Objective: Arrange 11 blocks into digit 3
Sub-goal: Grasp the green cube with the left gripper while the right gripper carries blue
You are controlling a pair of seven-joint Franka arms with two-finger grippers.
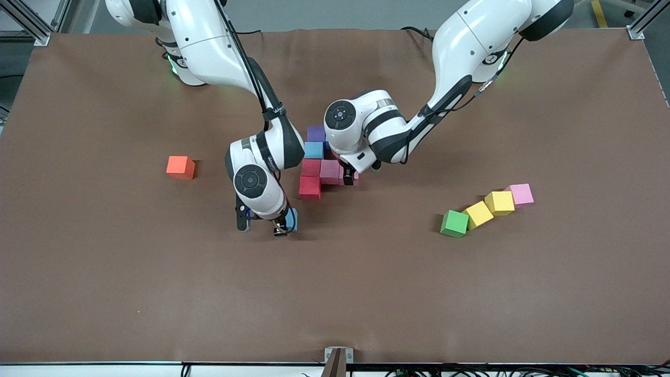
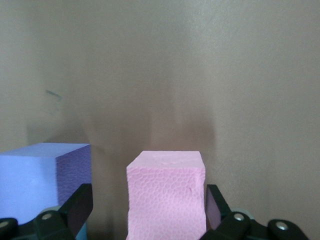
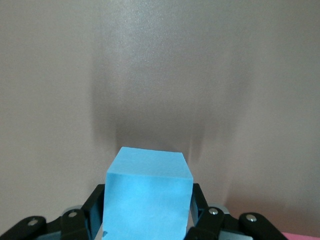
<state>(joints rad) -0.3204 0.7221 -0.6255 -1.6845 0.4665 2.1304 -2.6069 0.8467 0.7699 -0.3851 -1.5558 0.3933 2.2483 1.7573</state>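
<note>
Now right jaws are closing around the blue block (image 3: 149, 192); left jaws stand apart around the pink block (image 2: 166, 195).

I see a brown desk (image 1: 104, 293), on it an orange cube (image 1: 180, 167), a cluster of touching cubes (image 1: 318, 168), a row of green (image 1: 454, 223), two yellow (image 1: 489, 208) and pink (image 1: 520, 193) cubes

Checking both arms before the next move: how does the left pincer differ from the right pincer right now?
The left pincer stands open around a pink cube at the cluster of placed cubes, gaps showing on both sides; the right pincer is closing on a light blue cube, away from the cluster and nearer the front camera. Both are a little above table level.
</note>
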